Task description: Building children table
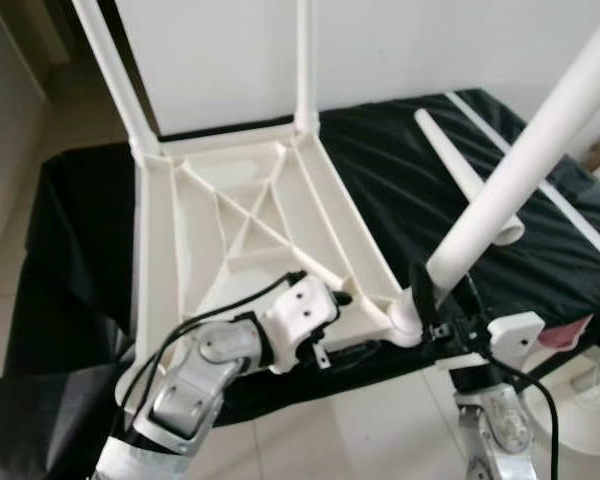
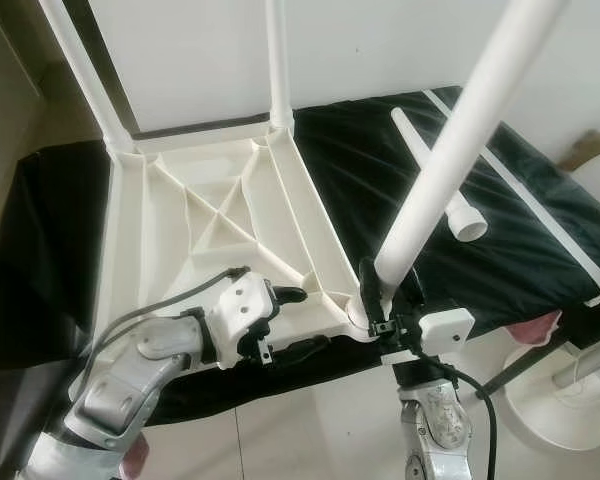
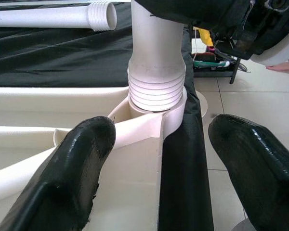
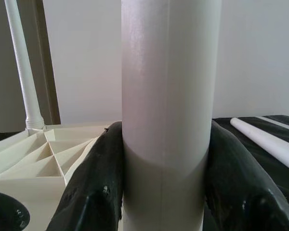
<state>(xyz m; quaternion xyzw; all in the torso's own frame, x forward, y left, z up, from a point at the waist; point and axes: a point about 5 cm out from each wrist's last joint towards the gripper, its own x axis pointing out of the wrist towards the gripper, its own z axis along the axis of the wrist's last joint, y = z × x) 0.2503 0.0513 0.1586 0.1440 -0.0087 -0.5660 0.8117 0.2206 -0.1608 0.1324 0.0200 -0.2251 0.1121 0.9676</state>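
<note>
A white plastic tabletop lies upside down on a black-covered surface. Two white legs stand in its far corners. A third white leg rises from the near right corner socket, its threaded end partly out of the socket. My right gripper is shut on this leg near its base, fingers on both sides. My left gripper is open, its fingers astride the tabletop's near right corner. A loose fourth leg lies on the black cover.
A white wall stands behind the tabletop. A thin white strip lies along the right of the black cover. A round white base stands on the tiled floor at the right. The floor lies just before the surface's near edge.
</note>
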